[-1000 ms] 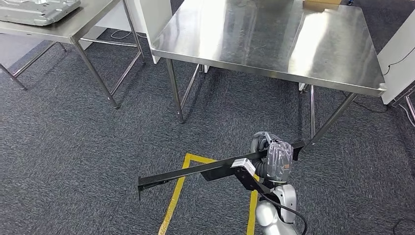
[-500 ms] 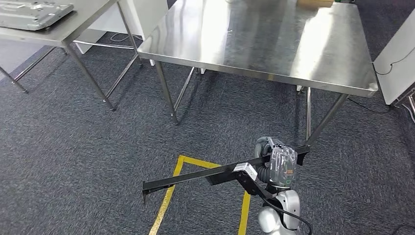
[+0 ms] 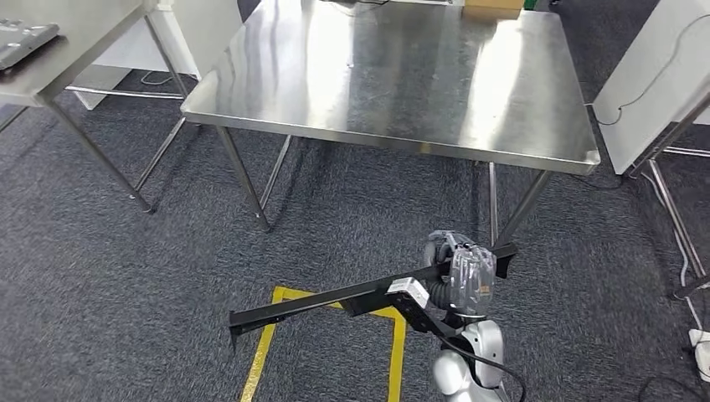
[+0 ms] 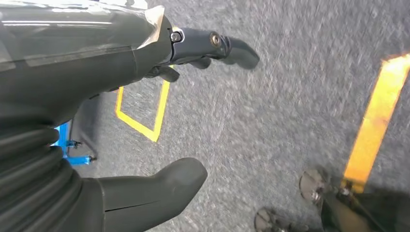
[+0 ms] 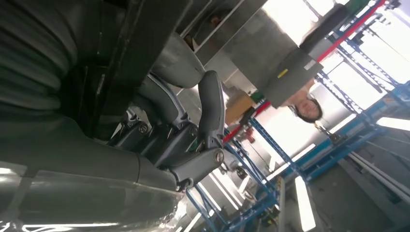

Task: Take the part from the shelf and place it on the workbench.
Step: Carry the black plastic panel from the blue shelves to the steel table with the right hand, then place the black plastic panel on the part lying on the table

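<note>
Black, long and flat, the metal bar part (image 3: 335, 297) sits clamped in the right hand (image 3: 470, 280) at lower centre, running leftward (slightly downward) over carpet. The left hand (image 4: 145, 111) hangs with fingers apart, holding nothing.

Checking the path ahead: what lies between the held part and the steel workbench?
Head view: bare grey carpet between the black part, gripped by the right hand, and the workbench.
</note>
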### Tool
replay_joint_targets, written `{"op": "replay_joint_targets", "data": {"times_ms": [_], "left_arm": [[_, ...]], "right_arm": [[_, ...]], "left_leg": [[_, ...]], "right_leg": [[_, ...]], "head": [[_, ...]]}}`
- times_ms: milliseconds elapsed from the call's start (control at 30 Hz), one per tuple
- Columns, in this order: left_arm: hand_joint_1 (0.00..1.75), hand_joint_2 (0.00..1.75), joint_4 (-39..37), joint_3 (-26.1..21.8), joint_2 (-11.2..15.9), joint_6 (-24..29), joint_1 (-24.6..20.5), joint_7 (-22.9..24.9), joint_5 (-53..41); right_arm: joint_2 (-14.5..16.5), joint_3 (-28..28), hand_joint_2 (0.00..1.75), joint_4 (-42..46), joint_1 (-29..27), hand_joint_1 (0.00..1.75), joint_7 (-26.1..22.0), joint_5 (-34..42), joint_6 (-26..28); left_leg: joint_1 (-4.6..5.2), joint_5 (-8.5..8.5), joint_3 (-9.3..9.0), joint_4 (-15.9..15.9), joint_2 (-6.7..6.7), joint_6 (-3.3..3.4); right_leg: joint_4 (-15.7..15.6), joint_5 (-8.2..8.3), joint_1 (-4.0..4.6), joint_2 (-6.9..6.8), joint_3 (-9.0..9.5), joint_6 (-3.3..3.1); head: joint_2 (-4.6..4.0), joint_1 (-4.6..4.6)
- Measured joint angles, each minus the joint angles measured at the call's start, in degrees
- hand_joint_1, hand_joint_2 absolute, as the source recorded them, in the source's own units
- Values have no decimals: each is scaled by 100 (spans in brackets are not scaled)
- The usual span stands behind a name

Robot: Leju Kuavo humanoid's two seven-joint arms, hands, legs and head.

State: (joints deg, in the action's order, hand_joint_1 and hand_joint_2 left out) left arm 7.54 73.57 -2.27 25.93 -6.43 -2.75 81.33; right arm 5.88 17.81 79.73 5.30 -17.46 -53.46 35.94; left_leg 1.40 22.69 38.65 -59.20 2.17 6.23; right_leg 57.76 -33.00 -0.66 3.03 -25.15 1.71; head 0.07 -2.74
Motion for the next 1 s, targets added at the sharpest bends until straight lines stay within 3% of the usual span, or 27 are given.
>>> {"op": "replay_joint_targets", "data": {"times_ms": [67, 100, 167, 233, 267, 300, 333, 367, 400, 433, 467, 500, 567, 633, 700, 767, 800, 833, 933, 967, 1000], "left_arm": [[0, 175, -1, -1, -1, 0, -11, -2, 9], [0, 175, -1, -1, -2, -1, -15, -3, 9], [0, 175, -1, -1, -9, -4, -17, -4, 15], [0, 175, 0, -1, -28, -9, -7, -4, 24], [0, 175, 0, -1, -37, -10, 3, -4, 27], [0, 175, 0, -1, -43, -11, 12, -4, 28], [0, 175, 0, 0, -48, -13, 19, -4, 28], [0, 175, -1, -1, -48, -14, 23, -4, 29], [0, 175, -1, -1, -47, -16, 27, -5, 29], [0, 175, -2, -1, -45, -17, 30, -5, 31], [0, 175, -2, -2, -43, -17, 32, -5, 33], [0, 175, -2, -2, -42, -18, 30, -6, 34], [0, 175, -2, -2, -37, -18, 12, -7, 35], [0, 175, -1, -2, -37, -21, -3, -8, 33], [0, 175, 0, -2, -39, -37, 1, -9, 32], [0, 175, 0, -2, -34, -58, 11, -9, 34], [0, 175, 0, -2, -32, -65, 15, -9, 39], [0, 175, 0, -2, -28, -69, 17, -9, 46], [0, 175, 0, 0, -20, -79, 29, -3, 73], [0, 175, 0, 2, -20, -84, 29, 3, 77], [0, 175, 0, 3, -20, -92, 27, 9, 78]], "right_arm": [[-1, 4, 175, 15, 11, 175, 2, 2, -1], [-2, 8, 175, 21, 32, 175, 2, 2, 0], [-5, 19, 175, 21, 47, 175, 10, -14, 0], [-10, 24, 175, 19, 14, 175, 24, -32, -1], [-13, 26, 175, 19, -4, 175, 28, -36, -1], [-13, 28, 175, 18, -14, 175, 31, -36, -1], [-14, 31, 175, 17, -18, 175, 31, -36, -1], [-17, 33, 175, 12, -24, 175, 32, -36, -1], [-20, 35, 175, 6, -28, 175, 35, -36, -1], [-19, 40, 175, -1, -39, 175, 39, -36, -1], [-18, 45, 175, -4, -46, 175, 42, -36, -1], [-13, 50, 175, -1, -42, 175, 45, -37, -1], [1, 55, 175, 9, -27, 175, 47, -40, -1], [16, 61, 175, 16, -16, 175, 48, -60, -1], [22, 64, 175, 20, -26, 175, 64, -104, -1], [22, 64, 175, 20, -40, 175, 114, -176, -1], [23, 64, 175, 20, -40, 175, 155, -240, -3], [27, 63, 175, 26, -35, 175, 209, -331, -8], [34, 55, 175, 123, 22, 175, 438, -731, -42], [31, 47, 175, 194, 63, 175, 524, -873, -62], [24, 37, 175, 272, 119, 175, 603, -1000, -90]], "left_leg": [[-14, 34, -307, 252, -25, -21], [-35, 47, -441, 326, -38, -39], [-59, 122, -596, 387, -60, -79], [-72, 261, -724, 389, -68, -121], [-82, 340, -810, 389, -67, -146], [-93, 426, -914, 388, -66, -173], [-103, 517, -1023, 387, -65, -205], [-103, 613, -1125, 375, -66, -239], [-96, 711, -1203, 357, -66, -274], [-86, 800, -1246, 340, -70, -311], [-75, 861, -1281, 311, -76, -344], [-72, 884, -1281, 260, -84, -369], [-81, 801, -1115, -76, -115, -420], [-113, 755, -666, -724, -155, -493], [-162, 1028, -147, -1303, -188, -566], [-199, 1345, 202, -1431, -201, -602], [-208, 1343, 265, -1279, -202, -602], [-212, 1179, 261, -1009, -203, -591], [-182, 138, 120, -165, -225, -515], [-160, -51, 87, -48, -227, -480], [-138, -54, 61, -22, -227, -445]], "right_leg": [[112, 74, 4, -61, 66, 73], [312, 75, 4, -111, -36, 91], [1000, -69, 6, -203, -534, 82], [1460, -419, -7, -223, -1054, 54], [1439, -538, -17, -229, -1197, 59], [1247, -519, -30, -236, -1258, 116], [924, -319, -47, -250, -1259, 215], [586, 38, -62, -279, -1235, 325], [306, 392, -72, -316, -1193, 378], [141, 684, -67, -340, -1145, 362], [88, 848, -59, -355, -1108, 281], [79, 863, -55, -347, -1063, 164], [71, 817, -76, -316, -983, 16], [56, 725, -101, -304, -877, -77], [53, 595, -106, -296, -739, -119], [52, 447, -110, -277, -558, -112], [51, 369, -114, -268, -454, -102], [48, 289, -119, -262, -346, -90], [14, 73, -109, -242, -137, -10], [-11, 44, -102, -232, -81, 32], [-16, 56, -91, -223, -32, 90]], "head": [[0, -19], [0, -10], [0, 15], [0, 21], [0, 23], [0, 24], [0, 29], [0, 42], [0, 51], [0, 55], [0, 54], [0, 42], [0, 30], [0, 8], [0, -11], [0, -14], [0, -17], [0, -19], [0, -37], [0, -43], [0, -42]]}}
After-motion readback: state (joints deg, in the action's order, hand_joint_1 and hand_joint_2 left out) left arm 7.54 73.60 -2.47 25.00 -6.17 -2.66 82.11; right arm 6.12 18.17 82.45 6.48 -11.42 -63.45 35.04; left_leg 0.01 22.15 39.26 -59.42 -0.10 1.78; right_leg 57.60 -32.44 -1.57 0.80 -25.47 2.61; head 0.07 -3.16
